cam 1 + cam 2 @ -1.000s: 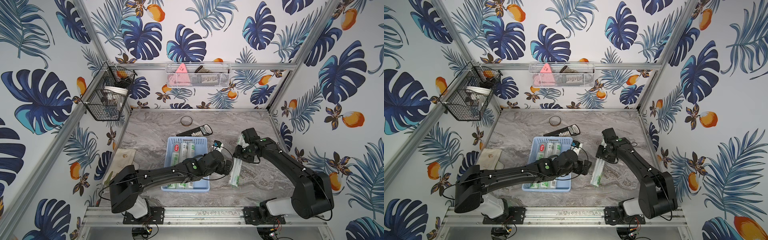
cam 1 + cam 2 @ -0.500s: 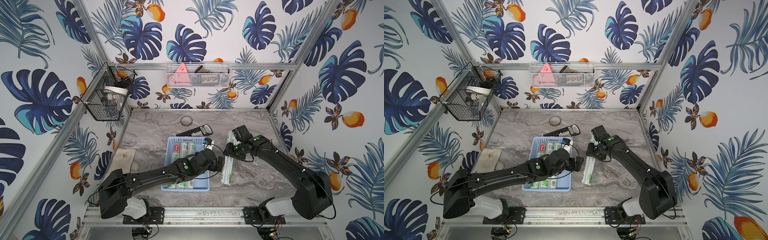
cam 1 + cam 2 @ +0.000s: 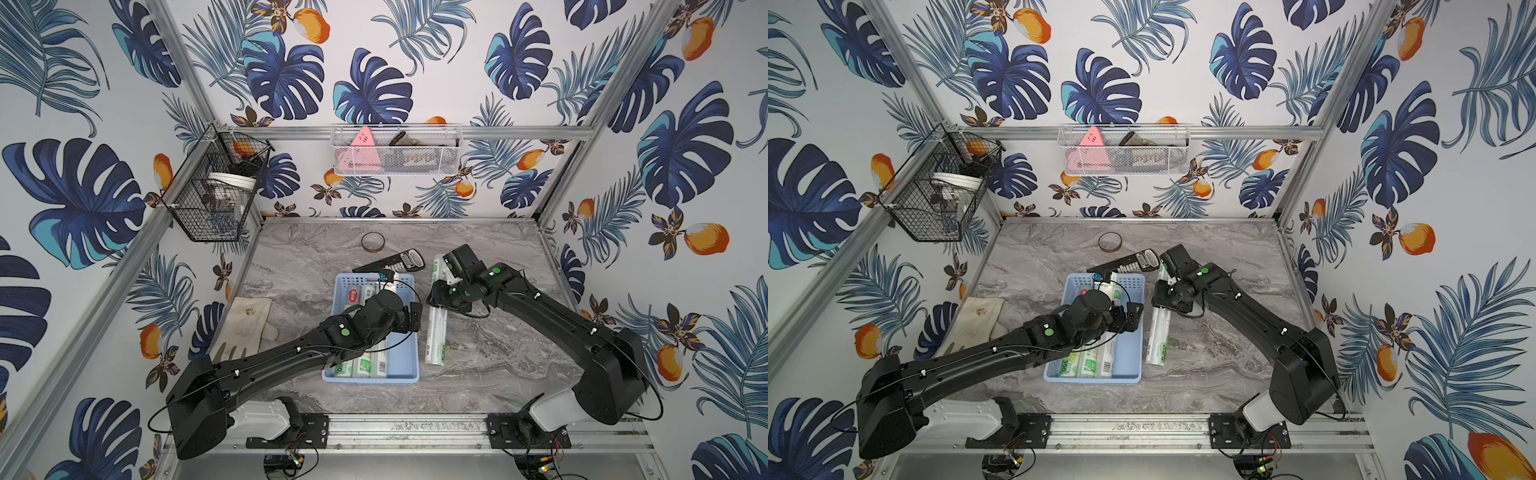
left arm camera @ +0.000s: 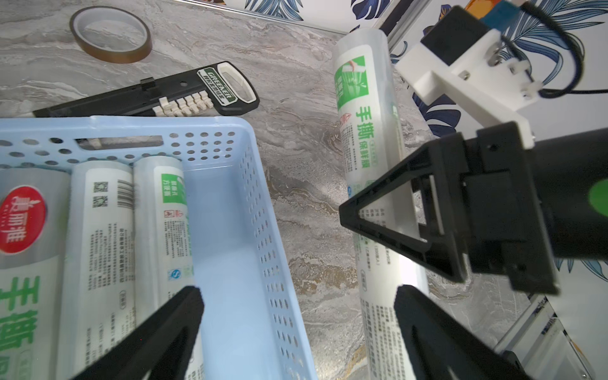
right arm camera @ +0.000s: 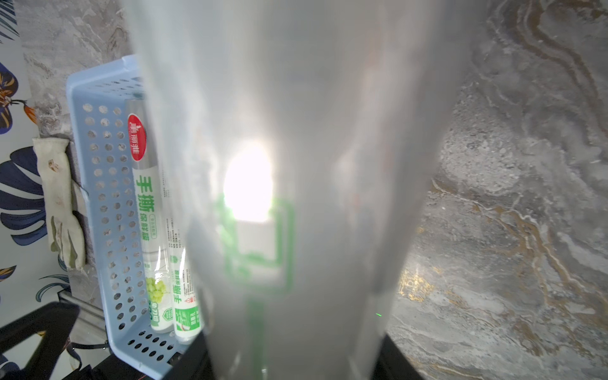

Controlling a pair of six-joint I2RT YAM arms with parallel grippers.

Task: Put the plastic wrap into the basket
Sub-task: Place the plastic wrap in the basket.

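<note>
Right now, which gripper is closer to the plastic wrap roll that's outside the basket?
Right. The right gripper is shut on the roll; the left gripper hangs open beside it, over the basket wall.

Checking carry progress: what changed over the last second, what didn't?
The right gripper, shut on the fourth plastic wrap roll, carried it leftward, up beside the light-blue basket. The open left gripper drew back from that roll to over the basket. Nothing grasped or released. The three rolls in the basket, tape ring and glove stayed put.
</note>
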